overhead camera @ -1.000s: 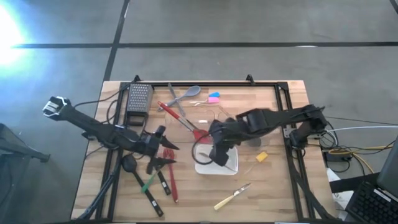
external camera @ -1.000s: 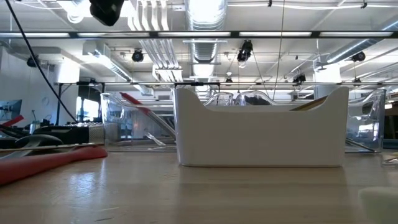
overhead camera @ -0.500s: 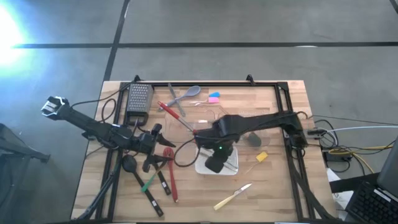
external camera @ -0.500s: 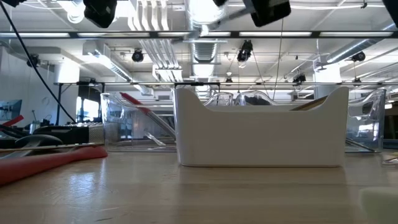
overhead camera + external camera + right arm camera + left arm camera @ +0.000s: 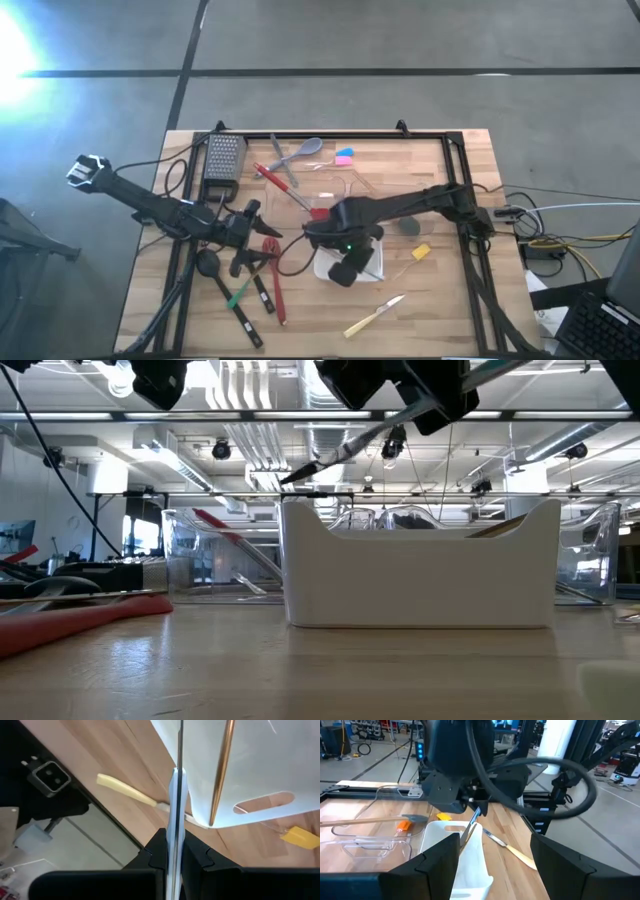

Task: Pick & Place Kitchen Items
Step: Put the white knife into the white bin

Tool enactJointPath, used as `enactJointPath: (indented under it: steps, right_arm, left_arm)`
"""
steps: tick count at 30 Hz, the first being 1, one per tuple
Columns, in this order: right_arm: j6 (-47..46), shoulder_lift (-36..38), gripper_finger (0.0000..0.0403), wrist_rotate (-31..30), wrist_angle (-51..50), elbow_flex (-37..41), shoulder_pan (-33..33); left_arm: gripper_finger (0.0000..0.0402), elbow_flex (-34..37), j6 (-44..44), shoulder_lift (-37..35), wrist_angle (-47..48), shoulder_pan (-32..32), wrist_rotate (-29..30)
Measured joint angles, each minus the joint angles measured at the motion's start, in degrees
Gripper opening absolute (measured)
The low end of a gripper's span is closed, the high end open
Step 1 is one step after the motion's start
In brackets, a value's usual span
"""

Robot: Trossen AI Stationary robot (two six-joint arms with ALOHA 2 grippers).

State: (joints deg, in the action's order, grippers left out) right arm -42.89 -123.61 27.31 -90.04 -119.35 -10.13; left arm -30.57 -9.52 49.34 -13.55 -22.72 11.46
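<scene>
My right gripper (image 5: 343,272) hangs over the white tray (image 5: 372,268) at the table's middle, shut on a small slim knife (image 5: 335,458). The knife's dark tip (image 5: 288,479) stands just above the tray's rim (image 5: 292,510). A thin copper-coloured stick (image 5: 221,770) lies in the tray. My left gripper (image 5: 262,238) stands open left of the tray, above a cluster of black and red utensils (image 5: 255,285), with nothing between its fingers. My right gripper pinches the knife's upper end (image 5: 174,812) between its two fingers. The fingers come from above, slanting down, and lie along the knife. The knife is lifted clear and slants down from the fingers toward the tray.
A grater (image 5: 224,160), red tongs (image 5: 285,185), a grey spoon (image 5: 306,150) and a pink and blue piece (image 5: 343,156) lie at the far side. A cream-handled knife (image 5: 372,315) lies near the front edge. A yellow piece (image 5: 421,252) lies right of the tray.
My right gripper has come down over the white tray and tipped from nearly level to pointing steeply down, still shut on the knife. In the low view the knife has come into sight from above and now stands just above the tray's rim.
</scene>
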Motion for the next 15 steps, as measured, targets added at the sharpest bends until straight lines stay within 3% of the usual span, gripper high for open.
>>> enactJointPath:
  steps: [15]
  right_arm:
    - [0.6,-0.2,0.0018,3.3,0.9,11.1,1.0]
  left_arm:
    - [0.025,0.0,0.0,-1.2,1.1,0.0,0.0]
